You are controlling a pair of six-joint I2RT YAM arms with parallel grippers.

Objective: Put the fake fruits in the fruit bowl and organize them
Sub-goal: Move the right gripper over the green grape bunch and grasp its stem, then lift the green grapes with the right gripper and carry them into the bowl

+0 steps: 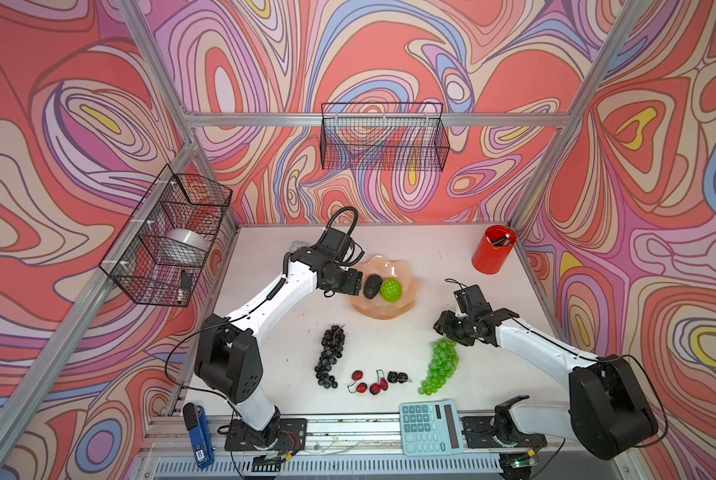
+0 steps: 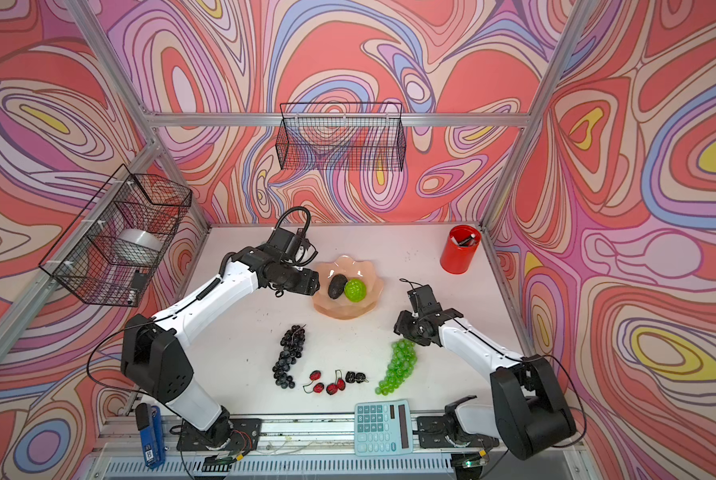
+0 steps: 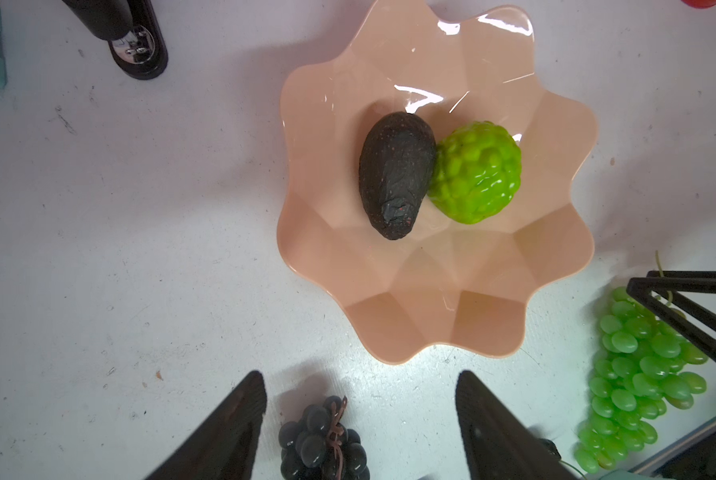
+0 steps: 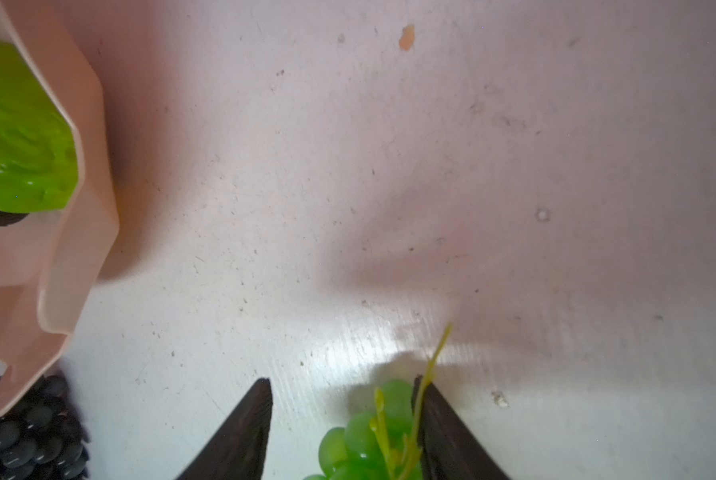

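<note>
Furthest left, the dark purple grape bunch point(image 1: 330, 357) lies on the table point(image 1: 264, 332), well short of the fruit bowl point(image 1: 385, 311). It is likely light but floppy, with slick beads, so take it by the brown stem at its top end. Your left gripper point(image 3: 360, 376) hovers by the bowl's left rim, jaws wide and empty. In the bowl the dark avocado point(image 1: 371, 286) and the bumpy lime-green ball point(image 1: 390, 289) touch side by side; both look rigid and need no further handling. In front of the bowl lie the small red cherries point(image 1: 368, 382) and the black berries point(image 1: 397, 377). They are tiny and probably apt to roll, so pinch a body rather than the thin stems. To the right, the green grape bunch point(image 1: 441, 368) lies on the table. Your right gripper point(image 4: 343, 380) straddles its stem end, one finger against the stalk and the other apart, so it has no grip yet.
</note>
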